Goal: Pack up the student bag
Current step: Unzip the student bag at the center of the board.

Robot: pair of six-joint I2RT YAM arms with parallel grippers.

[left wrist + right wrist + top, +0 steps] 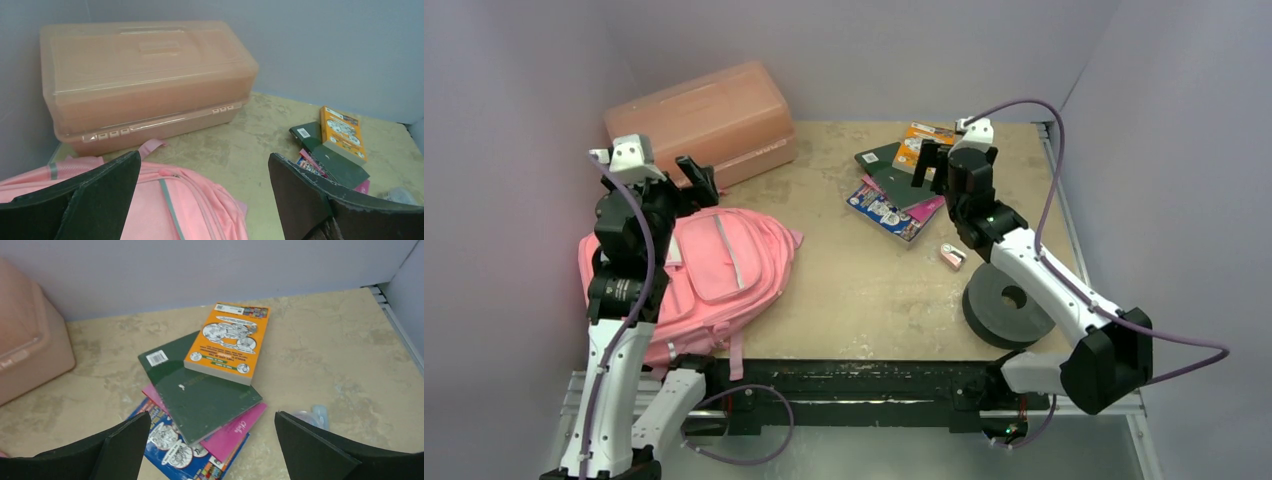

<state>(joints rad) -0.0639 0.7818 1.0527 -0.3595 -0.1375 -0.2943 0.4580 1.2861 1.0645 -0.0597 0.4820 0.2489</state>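
Note:
The pink student bag (724, 265) lies flat at the left of the table with its front pockets up; it also shows in the left wrist view (190, 210). My left gripper (696, 178) (204, 165) is open and empty, held above the bag's top end near the box. A stack of books lies at the back right: an orange book (921, 140) (227, 342) on a green one (200, 390), a pink one (235, 432) and a blue one (170, 440). My right gripper (931, 162) (212, 417) is open and empty above the stack.
A salmon plastic box (704, 120) (145, 80) stands closed at the back left, behind the bag. A small pink and clear item (952, 255) (312, 416) lies right of the books. A black tape roll (1009, 305) sits near the right arm's base.

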